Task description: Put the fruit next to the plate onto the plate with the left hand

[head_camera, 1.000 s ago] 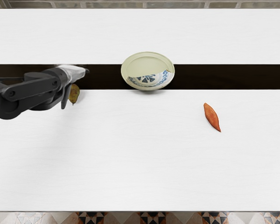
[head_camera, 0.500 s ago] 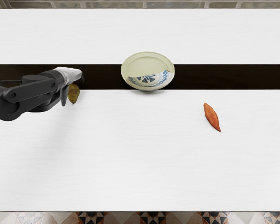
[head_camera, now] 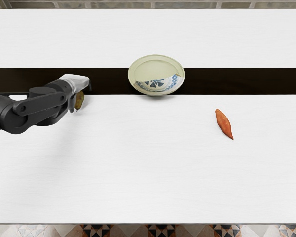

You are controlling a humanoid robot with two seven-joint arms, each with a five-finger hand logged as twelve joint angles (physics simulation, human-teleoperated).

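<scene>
A small brown-green fruit (head_camera: 80, 100) lies at the near table's back edge, left of the plate. My left hand (head_camera: 76, 93) comes in from the left on a dark arm and sits right over the fruit, hiding most of it. Only the fruit's right side shows. Whether the hand grips it is not visible. The cream plate (head_camera: 156, 69), with a blue pattern, stands to the right across the dark gap between the two white table tops. The right arm is out of view.
An orange, spindle-shaped sweet potato (head_camera: 224, 124) lies on the near table at the right. A dark gap (head_camera: 237, 80) runs between the far and near table tops. Patterned floor shows along the bottom edge.
The left hand has sunk and shifted slightly right, onto the fruit, covering more of it. The fruit, plate and sweet potato have stayed where they were.
</scene>
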